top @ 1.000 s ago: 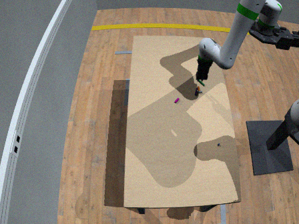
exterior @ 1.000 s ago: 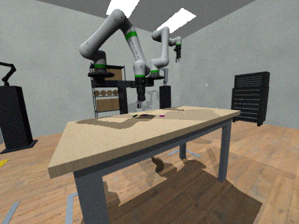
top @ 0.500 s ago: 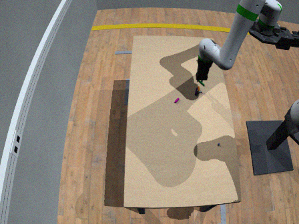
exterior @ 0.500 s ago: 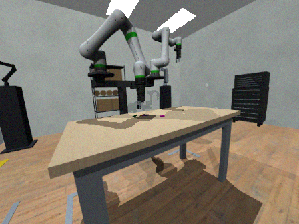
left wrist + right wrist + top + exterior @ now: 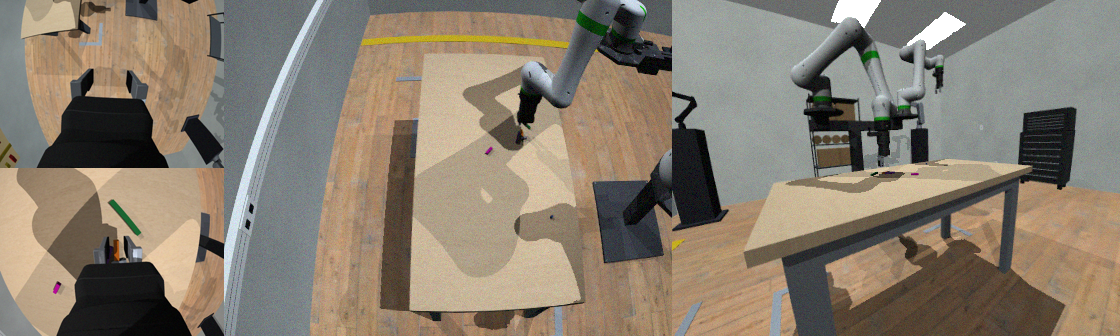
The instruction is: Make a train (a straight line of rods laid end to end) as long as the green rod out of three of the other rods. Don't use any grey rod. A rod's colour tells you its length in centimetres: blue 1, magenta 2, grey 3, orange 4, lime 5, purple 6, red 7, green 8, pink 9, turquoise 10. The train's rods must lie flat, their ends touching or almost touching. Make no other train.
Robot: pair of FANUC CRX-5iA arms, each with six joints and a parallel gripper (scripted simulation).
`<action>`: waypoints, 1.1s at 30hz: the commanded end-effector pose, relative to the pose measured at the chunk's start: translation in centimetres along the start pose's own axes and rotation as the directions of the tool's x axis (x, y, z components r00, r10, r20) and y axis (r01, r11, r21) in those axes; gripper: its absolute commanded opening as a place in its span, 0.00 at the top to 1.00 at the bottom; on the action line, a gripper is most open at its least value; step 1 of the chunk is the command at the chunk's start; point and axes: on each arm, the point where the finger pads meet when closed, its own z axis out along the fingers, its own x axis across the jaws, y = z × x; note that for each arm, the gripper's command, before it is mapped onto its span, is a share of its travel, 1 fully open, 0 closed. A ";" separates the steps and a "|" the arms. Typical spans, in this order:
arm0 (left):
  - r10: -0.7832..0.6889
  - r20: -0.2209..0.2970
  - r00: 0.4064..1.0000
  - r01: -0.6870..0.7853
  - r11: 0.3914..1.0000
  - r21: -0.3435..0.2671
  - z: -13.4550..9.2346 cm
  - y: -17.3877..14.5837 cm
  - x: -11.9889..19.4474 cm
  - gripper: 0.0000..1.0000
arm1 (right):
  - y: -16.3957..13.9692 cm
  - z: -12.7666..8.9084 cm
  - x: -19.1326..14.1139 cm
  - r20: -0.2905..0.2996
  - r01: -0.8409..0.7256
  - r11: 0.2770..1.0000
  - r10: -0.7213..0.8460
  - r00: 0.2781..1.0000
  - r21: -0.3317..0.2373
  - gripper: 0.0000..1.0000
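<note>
My right fingers stand partly open with nothing between their pads, hovering over the orange rod, which runs lengthwise between them. The purple rod lies just beside it, partly behind one finger; the grey rod sits near its end, toward my palm. The green rod is beyond my tips. I judge the orange one light, stiff and unlikely to crush; I'd pinch its long sides mid-length, keeping clear of purple. My left fingers are wide open, away from the table.
</note>
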 end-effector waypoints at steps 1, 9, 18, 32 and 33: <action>0.000 0.000 1.000 0.000 1.000 -0.002 -0.1 0.0 0.0 0.00 | 0.1 0.2 -0.1 0.001 0.000 1.000 0.000 1.000 -0.001 0.46; 0.000 0.000 1.000 0.000 1.000 -0.002 -0.1 0.0 0.0 0.00 | 0.0 1.5 -0.1 0.001 0.000 1.000 0.000 1.000 -0.001 0.46; 0.000 0.000 1.000 0.000 1.000 -0.002 -0.1 0.0 0.0 0.00 | 0.0 2.2 -0.1 0.001 0.000 1.000 0.000 1.000 -0.001 0.46; 0.000 0.000 1.000 0.000 1.000 -0.002 -0.1 0.0 0.0 0.00 | 0.0 2.7 -0.1 0.001 0.000 1.000 0.000 1.000 -0.001 0.46; 0.000 0.000 1.000 0.000 1.000 -0.002 -0.1 0.0 0.0 0.00 | 0.0 2.7 -0.1 0.001 0.000 1.000 0.000 1.000 -0.001 0.46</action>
